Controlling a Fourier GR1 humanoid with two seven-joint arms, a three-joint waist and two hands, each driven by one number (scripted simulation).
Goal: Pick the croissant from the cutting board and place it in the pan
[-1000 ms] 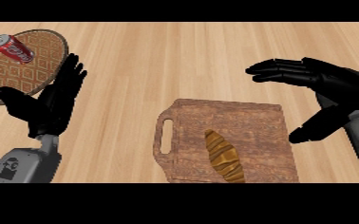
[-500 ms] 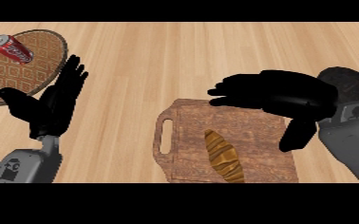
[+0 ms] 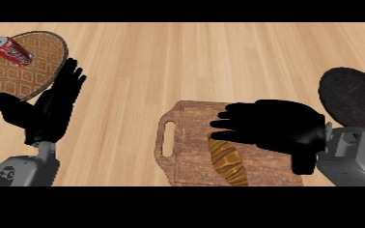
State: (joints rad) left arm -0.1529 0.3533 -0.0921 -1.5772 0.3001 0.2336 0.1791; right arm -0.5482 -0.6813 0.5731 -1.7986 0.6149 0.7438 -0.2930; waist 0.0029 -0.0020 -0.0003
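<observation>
Fingers of my right hand [image 3: 274,129] were stretched out nearly straight and a little apart, pointing left, with nothing between them; they hovered over the cutting board [image 3: 187,140] and covered the far end of the croissant [image 3: 230,163]. Widest of all was the wooden counter [image 3: 200,58], running across the whole view. On it, at the near middle, lay the board, brown, with a handle slot on its left side. At the far left sat a patterned round mat [image 3: 39,60] with a red can [image 3: 16,51] standing on it. At the right edge, beyond my wrist, showed the dark round pan [image 3: 345,92], apart from the board. My left hand [image 3: 50,108] rested at the left, fingers up and relaxed, holding nothing. Smallest, the croissant lay lengthwise on the board's near middle part, golden and ridged. I judged it light, soft and flaky, easy to crush and likely to shed crumbs, not slippery. I reckoned the best hold was across its thick middle, thumb on one flank and fingers on the other, since its tapered ends looked liable to break off.
</observation>
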